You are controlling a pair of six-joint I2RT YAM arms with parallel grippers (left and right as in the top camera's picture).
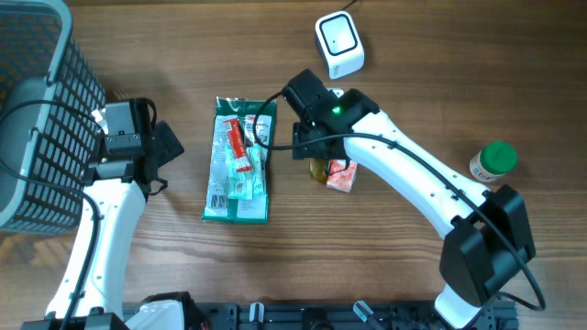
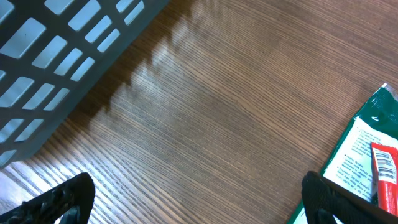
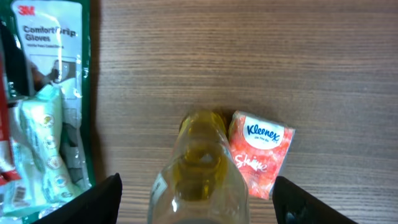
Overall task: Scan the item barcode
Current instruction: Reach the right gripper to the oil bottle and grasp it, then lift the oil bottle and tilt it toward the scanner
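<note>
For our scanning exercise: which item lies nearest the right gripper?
The clear yellowish bottle, centred under the right gripper; the Kleenex pack sits beside it, the glove pack farther.

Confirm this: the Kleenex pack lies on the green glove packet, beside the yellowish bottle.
Wrong. The Kleenex pack lies on the bare table, beside the yellowish bottle, apart from the green glove packet; the right wrist view shows it.

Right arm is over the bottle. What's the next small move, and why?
Probably lower the right fingers a little and close them on the clear bottle. They are open on either side of it without touching. The Kleenex pack lies close beside it, so a straight descent looks safest before carrying it to the scanner.
</note>
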